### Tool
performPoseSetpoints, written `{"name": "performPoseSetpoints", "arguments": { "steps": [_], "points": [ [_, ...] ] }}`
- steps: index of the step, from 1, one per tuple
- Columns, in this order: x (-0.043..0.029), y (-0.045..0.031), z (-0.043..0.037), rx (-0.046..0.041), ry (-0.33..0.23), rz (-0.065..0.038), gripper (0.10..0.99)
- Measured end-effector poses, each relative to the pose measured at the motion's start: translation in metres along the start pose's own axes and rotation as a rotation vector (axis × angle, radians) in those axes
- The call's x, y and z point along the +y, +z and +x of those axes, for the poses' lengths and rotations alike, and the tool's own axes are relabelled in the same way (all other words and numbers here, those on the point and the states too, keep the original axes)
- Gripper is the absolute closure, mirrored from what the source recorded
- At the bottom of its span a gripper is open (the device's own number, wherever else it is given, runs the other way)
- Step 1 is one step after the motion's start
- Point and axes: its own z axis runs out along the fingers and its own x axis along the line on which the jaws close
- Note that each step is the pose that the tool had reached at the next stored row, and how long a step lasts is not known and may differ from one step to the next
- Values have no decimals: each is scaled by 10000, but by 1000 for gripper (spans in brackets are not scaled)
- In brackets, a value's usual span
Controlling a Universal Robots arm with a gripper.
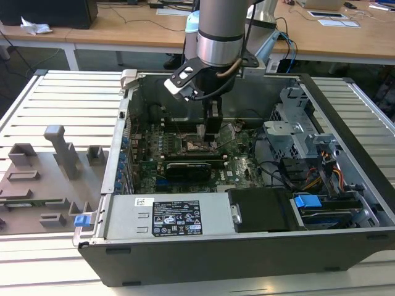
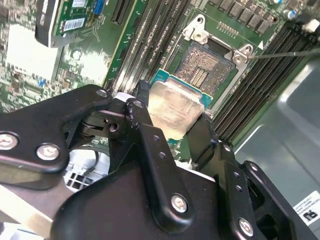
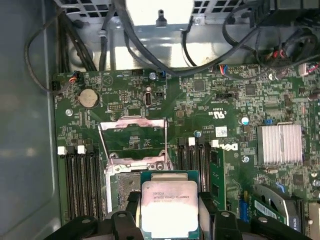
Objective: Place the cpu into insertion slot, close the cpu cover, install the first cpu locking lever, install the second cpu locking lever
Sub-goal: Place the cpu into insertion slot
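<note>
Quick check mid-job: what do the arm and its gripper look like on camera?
The arm is a grey cylinder with a shiny silver band; a black cable loops at its wrist. The gripper is black, with jointed linkage fingers fastened by silver screws.

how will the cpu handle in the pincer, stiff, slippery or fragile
Probably stiff: the cpu is a flat square plate and shows no bend where the pincer clamps its edges. Its smooth metal top looks slick, so that thin-edge grip could slip. It is likely light, but the fine pin field of the insertion slot nearby suggests that a drop would be risky.
</note>
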Motion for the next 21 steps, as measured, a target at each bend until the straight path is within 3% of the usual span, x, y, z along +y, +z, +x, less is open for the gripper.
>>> {"name": "performPoseSetpoints", "arguments": {
  "steps": [3,9,14,21],
  "points": [
    [0,0,1,4,-578,-12,545],
    [-2,0,12,3,-585,-13,545],
    [-5,-4,163,3,-588,-12,545],
    [-62,10,206,4,-590,-13,545]
  ]
}}
